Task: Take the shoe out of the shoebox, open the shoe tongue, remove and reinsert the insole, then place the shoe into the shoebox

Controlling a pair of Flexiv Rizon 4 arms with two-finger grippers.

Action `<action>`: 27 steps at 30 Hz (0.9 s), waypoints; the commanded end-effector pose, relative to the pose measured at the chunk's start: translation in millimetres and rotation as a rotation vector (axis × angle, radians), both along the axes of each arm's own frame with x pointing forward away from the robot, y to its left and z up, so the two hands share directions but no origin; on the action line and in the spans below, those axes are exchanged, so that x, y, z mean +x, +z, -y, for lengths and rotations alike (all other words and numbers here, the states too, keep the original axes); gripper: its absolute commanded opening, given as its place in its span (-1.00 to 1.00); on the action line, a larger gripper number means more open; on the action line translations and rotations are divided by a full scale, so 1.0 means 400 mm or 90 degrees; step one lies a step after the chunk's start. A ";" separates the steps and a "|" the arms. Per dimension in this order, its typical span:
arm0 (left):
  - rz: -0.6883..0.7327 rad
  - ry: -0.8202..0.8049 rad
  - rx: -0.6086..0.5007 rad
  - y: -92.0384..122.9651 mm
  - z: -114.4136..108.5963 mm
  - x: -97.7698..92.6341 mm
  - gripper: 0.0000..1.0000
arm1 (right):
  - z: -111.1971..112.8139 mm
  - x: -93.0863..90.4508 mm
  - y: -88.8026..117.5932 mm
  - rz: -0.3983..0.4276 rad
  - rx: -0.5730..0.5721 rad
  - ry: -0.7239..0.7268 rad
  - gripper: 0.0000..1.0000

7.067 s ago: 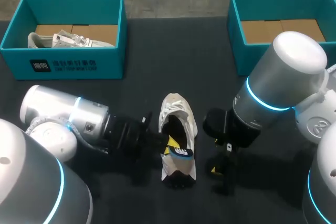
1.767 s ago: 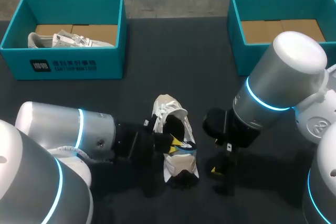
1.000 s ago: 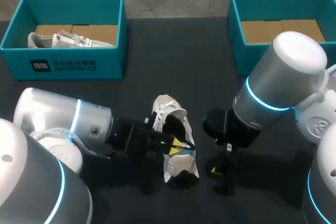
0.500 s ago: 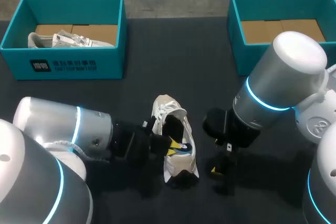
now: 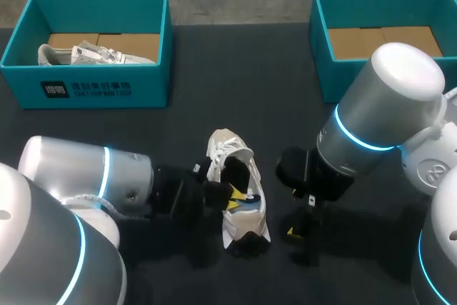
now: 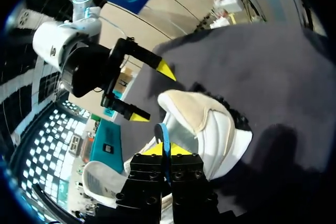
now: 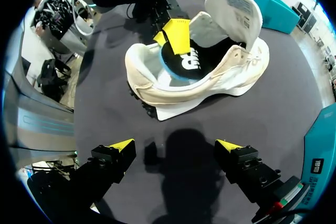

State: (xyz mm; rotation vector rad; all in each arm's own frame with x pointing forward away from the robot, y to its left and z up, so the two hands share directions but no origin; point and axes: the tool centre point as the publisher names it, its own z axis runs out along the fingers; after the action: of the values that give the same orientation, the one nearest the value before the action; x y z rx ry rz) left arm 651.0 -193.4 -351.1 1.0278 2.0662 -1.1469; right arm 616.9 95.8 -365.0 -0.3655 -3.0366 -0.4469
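Where the two arms meet at the near side of the desk [image 5: 235,76], the shoe [image 5: 241,223] rests on its sole with the toe pointing away, outside both boxes. The left gripper [image 6: 166,148] comes in from the shoe's left and is clamped on the heel edge of the insole [image 7: 194,61] (black on top, blue along the rim), whose heel end tilts up out of the opening. The tongue [image 7: 233,11] stands lifted towards the toe. The right gripper [image 7: 178,146] hovers near the shoe's other side, fingers spread wide, holding nothing. Farther back stand two teal shoeboxes: the left shoebox [image 5: 86,91] holds a second pale shoe [image 5: 86,53], and the right shoebox [image 5: 325,69] sits across from it.
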 end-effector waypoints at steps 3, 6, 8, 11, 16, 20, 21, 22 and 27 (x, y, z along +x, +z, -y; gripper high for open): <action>-0.050 -0.014 -0.023 0.014 -0.006 -0.013 -0.28 | -0.004 -0.003 -0.004 0.002 -0.002 -0.001 1.00; -0.066 -0.019 -0.032 0.023 -0.006 -0.027 -0.22 | -0.004 -0.003 -0.004 0.002 -0.002 -0.001 1.00; -0.072 -0.022 -0.034 0.028 -0.006 -0.034 -0.25 | -0.004 -0.003 -0.004 0.002 -0.002 -0.001 1.00; -0.081 -0.024 -0.037 0.035 -0.003 -0.043 -0.33 | -0.004 -0.003 -0.004 0.002 -0.002 -0.001 1.00; -0.086 -0.032 -0.034 0.040 0.004 -0.049 -1.00 | -0.004 -0.003 -0.004 0.002 -0.002 -0.001 1.00; -0.056 -0.037 -0.017 0.032 0.010 -0.051 -1.00 | -0.004 -0.003 -0.004 0.002 -0.002 -0.001 1.00; -0.046 -0.036 -0.013 0.028 0.011 -0.050 -1.00 | -0.004 -0.003 -0.004 0.002 -0.002 -0.001 1.00; -0.031 -0.035 -0.008 0.024 0.012 -0.048 -1.00 | -0.004 -0.003 -0.004 0.002 -0.002 -0.001 1.00; 0.014 -0.031 0.013 0.004 0.009 -0.027 -1.00 | -0.004 -0.003 -0.004 0.002 -0.002 -0.001 1.00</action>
State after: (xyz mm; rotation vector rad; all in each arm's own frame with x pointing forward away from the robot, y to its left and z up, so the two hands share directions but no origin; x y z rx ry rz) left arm 640.2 -190.6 -344.0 1.1079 2.0452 -1.1534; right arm 617.0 95.7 -365.0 -0.3655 -3.0366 -0.4469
